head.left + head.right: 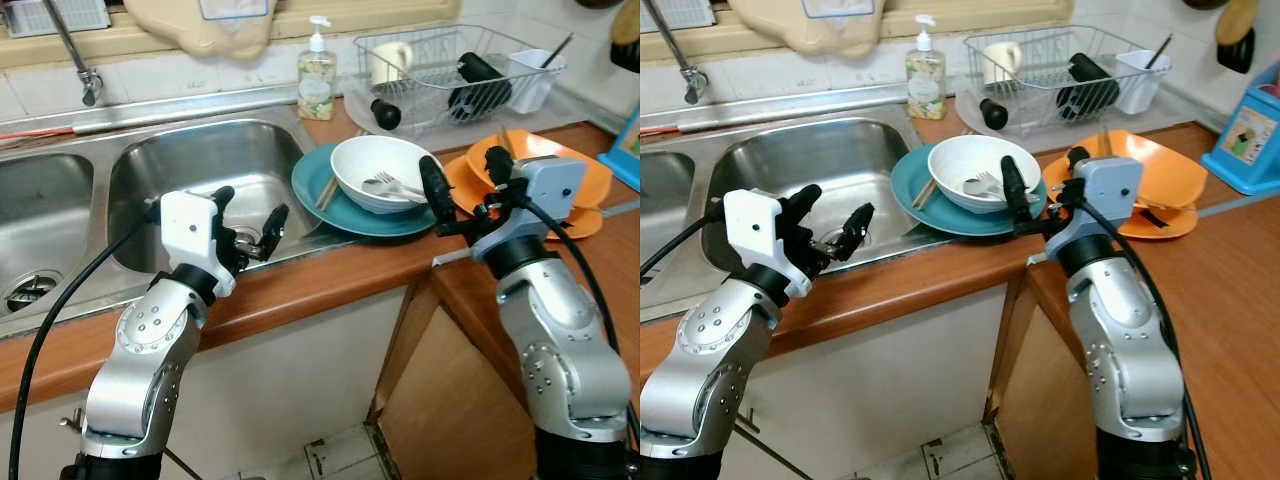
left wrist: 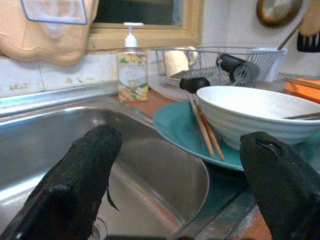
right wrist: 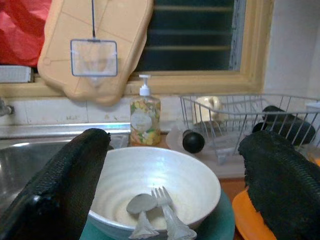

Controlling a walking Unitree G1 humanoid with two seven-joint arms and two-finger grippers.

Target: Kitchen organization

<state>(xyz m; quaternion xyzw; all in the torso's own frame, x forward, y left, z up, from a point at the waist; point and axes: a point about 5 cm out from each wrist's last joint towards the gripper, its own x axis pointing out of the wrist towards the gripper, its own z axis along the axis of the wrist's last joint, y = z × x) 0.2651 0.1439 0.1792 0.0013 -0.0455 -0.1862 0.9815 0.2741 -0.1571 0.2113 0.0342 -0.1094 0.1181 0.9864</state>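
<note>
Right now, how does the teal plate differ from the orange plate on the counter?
The teal plate sits at the sink's edge; the orange plate lies further right, nearer the blue box. The teal plate carries a white bowl and chopsticks; the orange plate carries an orange bowl. The right hand, open, is over the gap between them. Both rest flat on the wooden counter.

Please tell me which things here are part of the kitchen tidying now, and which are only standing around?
Part of the job:
white bowl
fork and spoon inside it
teal plate under it
chopsticks on that plate
orange plate and orange bowl
right gripper, open at the bowl
left gripper, open over the sink

Only standing around:
soap bottle
dish rack
cutting board
</note>
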